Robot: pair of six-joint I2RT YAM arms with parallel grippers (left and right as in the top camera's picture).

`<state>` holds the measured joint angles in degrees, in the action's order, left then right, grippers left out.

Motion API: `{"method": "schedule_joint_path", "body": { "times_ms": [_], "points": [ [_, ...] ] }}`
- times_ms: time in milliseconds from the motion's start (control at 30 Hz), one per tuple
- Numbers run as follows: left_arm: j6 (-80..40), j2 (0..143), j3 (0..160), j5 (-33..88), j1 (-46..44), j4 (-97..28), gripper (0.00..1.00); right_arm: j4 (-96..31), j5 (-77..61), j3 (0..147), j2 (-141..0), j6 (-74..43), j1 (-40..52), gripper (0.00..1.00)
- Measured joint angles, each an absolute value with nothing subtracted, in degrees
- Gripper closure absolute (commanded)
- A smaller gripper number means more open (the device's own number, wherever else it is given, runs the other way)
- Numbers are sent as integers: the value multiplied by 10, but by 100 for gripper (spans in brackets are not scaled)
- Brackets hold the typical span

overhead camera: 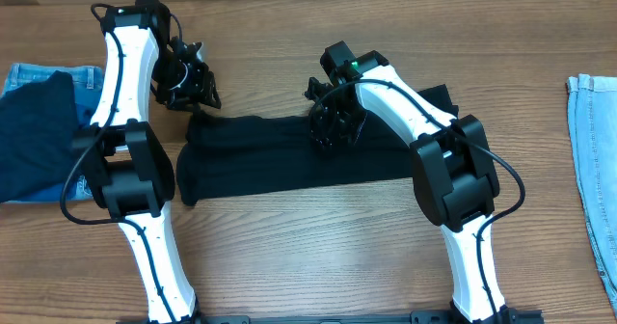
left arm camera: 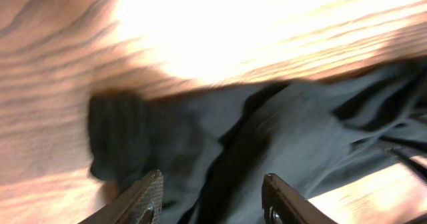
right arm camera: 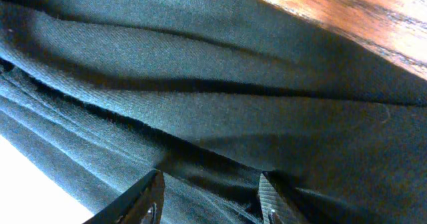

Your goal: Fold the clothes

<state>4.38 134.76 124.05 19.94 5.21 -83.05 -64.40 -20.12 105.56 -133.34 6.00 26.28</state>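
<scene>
A black garment (overhead camera: pixel 289 160) lies folded into a long band across the middle of the wooden table. My left gripper (overhead camera: pixel 193 88) hovers open just above its far left corner; in the left wrist view the fingers (left arm camera: pixel 212 201) straddle dark cloth (left arm camera: pixel 280 131), blurred. My right gripper (overhead camera: pixel 333 121) is low over the garment's far edge near the middle. In the right wrist view its fingers (right arm camera: pixel 210 201) are apart with a fold of the black cloth (right arm camera: pixel 220 111) between them, not pinched.
A pile with blue jeans and a dark navy garment (overhead camera: pixel 39 131) lies at the left edge. Light blue jeans (overhead camera: pixel 598 170) lie at the right edge. Bare wooden table (overhead camera: pixel 318 256) lies in front of the black garment.
</scene>
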Motion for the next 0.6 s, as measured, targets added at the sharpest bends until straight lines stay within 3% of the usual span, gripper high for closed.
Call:
{"method": "schedule_joint_path", "body": {
  "times_ms": [167, 267, 300, 333, 367, 567, 600],
  "points": [
    [36, 1348, 1240, 205, 48, -883, 50, -643, -201, 1055, -1333, 60, 262, 50],
    [29, 1348, 1240, 186, 44, -902, 58, -644, -201, 1055, -1333, 60, 262, 50],
    [24, 1348, 1240, 183, 43, -916, 66, -644, -201, 1055, -1333, 60, 262, 50],
    [19, 1348, 1240, 182, 42, -920, 84, -644, -201, 1055, -1333, 60, 262, 50],
    [14, 1348, 1240, 179, 38, -925, 96, -644, -201, 1055, -1333, 60, 262, 51],
    [17, 1348, 1240, 180, -4, -957, 96, -643, -202, 1055, -1333, 60, 262, 51],
    [17, 1348, 1240, 180, -8, -957, 90, -644, -202, 1055, -1333, 60, 262, 51]
  ]
}}
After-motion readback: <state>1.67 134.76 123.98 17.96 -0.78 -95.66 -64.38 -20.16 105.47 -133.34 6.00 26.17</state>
